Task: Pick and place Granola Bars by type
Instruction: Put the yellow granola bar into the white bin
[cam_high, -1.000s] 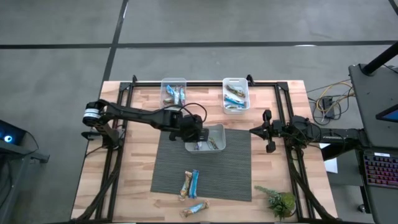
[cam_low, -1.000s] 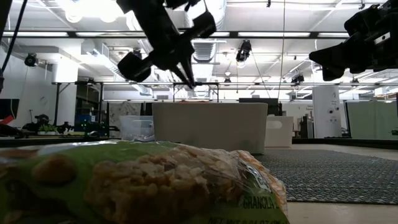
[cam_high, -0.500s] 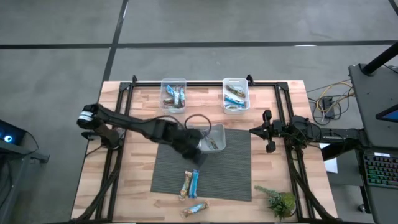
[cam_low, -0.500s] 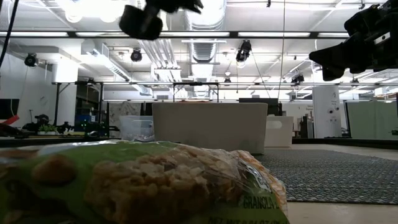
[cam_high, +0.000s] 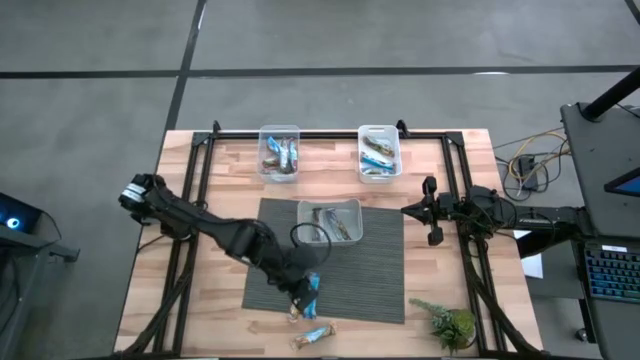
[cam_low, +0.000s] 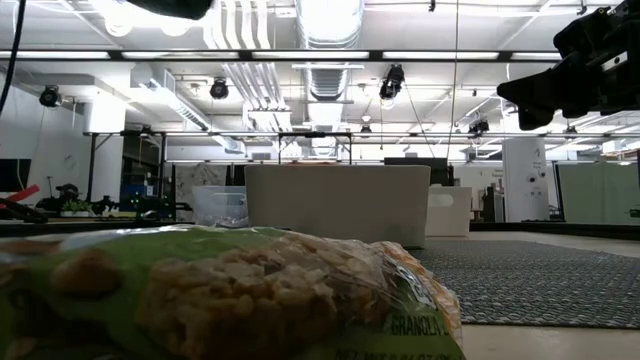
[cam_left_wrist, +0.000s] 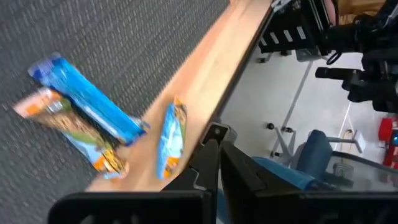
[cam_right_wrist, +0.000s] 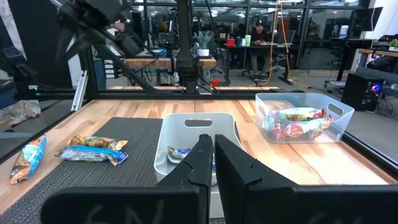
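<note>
Left gripper (cam_high: 301, 292) hovers over the blue bar (cam_high: 313, 291) on the mat (cam_high: 380, 270), fingers closed and empty; open them, straddle one bar only, then descend

Even overhead lighting; sharpness varies by view.
From above, the table (cam_high: 440, 165) is evenly lit, with faint shadows and no glare. In the low view, ceiling lights (cam_low: 135, 12) flare white from 11 to 12 o'clock; the wrapped bar (cam_low: 230, 295) at 7 o'clock, closest to the lens, is out of focus, and the right arm (cam_low: 590, 65) at 2 o'clock is a dark silhouette. The left wrist view is motion-blurred across the bars (cam_left_wrist: 87, 112). The right wrist view is bright and clear.
</note>
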